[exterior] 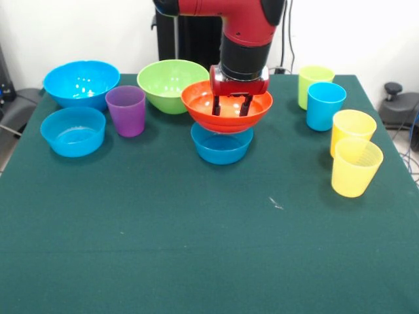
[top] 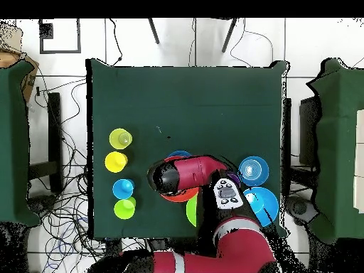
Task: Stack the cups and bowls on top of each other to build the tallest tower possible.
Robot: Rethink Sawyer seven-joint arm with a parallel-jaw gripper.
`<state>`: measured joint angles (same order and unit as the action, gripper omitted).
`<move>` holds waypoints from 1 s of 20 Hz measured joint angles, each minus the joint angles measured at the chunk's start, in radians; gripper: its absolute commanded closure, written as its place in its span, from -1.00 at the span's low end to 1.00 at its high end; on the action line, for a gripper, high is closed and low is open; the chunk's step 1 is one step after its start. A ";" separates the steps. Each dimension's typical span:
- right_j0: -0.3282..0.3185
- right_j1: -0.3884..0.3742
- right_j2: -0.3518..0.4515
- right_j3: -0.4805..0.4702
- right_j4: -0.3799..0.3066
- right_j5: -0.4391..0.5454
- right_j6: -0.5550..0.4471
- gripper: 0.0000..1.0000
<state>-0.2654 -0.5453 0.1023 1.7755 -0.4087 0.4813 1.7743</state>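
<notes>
Tower: two tiers only, orange bowl (exterior: 226,106) set on small blue bowl (exterior: 222,145) at table centre. Gripper (exterior: 232,106) was seen inside the orange bowl, fingers parted, nothing gripped. Purple cup (exterior: 126,110) and the rest were left unstacked.

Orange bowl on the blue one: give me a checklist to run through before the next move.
1. Orange bowl sits on the small blue bowl: ok, though slightly off-centre.
2. Gripper clear of the orange bowl: not ok, fingers reach into it.
3. Gripper open or shut: open.
4. Purple cup upright and unobstructed: ok.
5. Green bowl clear of the stack: cannot tell, the orange bowl's rim overlaps it in the front view.
</notes>
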 measured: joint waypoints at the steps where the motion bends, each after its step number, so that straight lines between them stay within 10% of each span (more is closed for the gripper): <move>1: 0.002 0.001 -0.002 -0.002 0.003 0.001 0.000 -1.00; 20: 0.035 0.022 -0.009 -0.083 0.055 -0.003 0.000 -1.00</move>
<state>-0.2304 -0.5233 0.0929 1.6923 -0.3535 0.4786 1.7743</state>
